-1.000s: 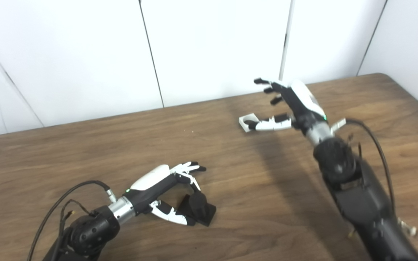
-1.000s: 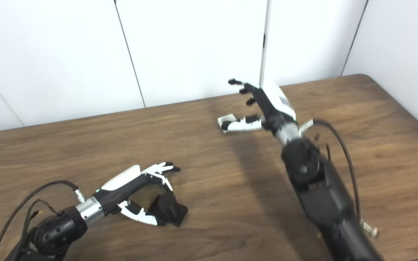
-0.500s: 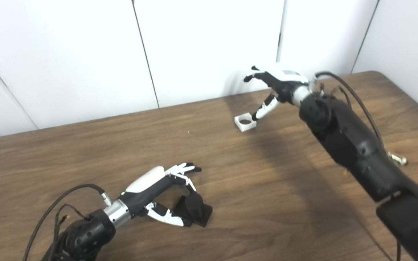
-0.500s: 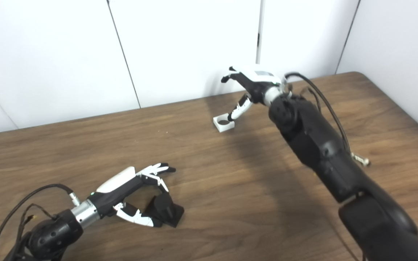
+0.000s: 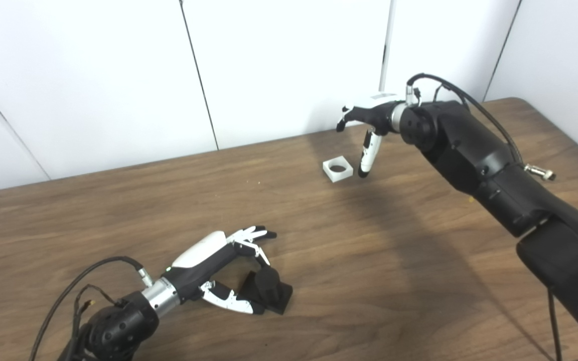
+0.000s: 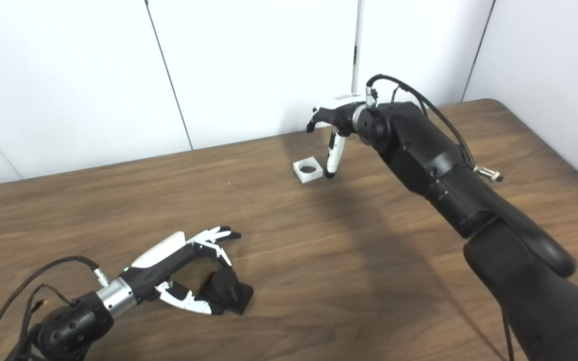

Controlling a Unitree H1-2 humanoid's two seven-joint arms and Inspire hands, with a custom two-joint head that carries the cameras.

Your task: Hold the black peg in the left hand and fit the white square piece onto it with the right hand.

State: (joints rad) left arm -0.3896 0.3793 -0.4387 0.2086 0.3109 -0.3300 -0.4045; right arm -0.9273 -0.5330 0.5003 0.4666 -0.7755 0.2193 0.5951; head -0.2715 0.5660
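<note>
- The black peg [image 5: 268, 291] stands on its square black base on the wooden table [image 5: 118, 210], near the front edge, at the left side of the scene.
- The left hand [image 5: 221, 271] is around the peg: the thumb lies low along the near side of the base, and the fingers [image 5: 254, 235] reach over the top of it.
- A bent finger touches the peg and the thumb is at its base, so the hand holds it, but the contact of the thumb with the base is hard to make out.
- The white square piece [image 6: 307, 170] lies flat on the table far behind, close to the wall [image 6: 249, 65], with its round hole turned up.
- The right hand [image 6: 333, 128] hangs above and just beside this piece, at its right side, and it holds nothing.
- Its thumb [image 6: 331, 158] points down next to the piece; I cannot tell if the tip touches the table.
- The other fingers curve forward over the piece, partly hidden by the wrist.
- The right forearm [image 5: 494, 170] is cut off at the bottom right corner.
</note>
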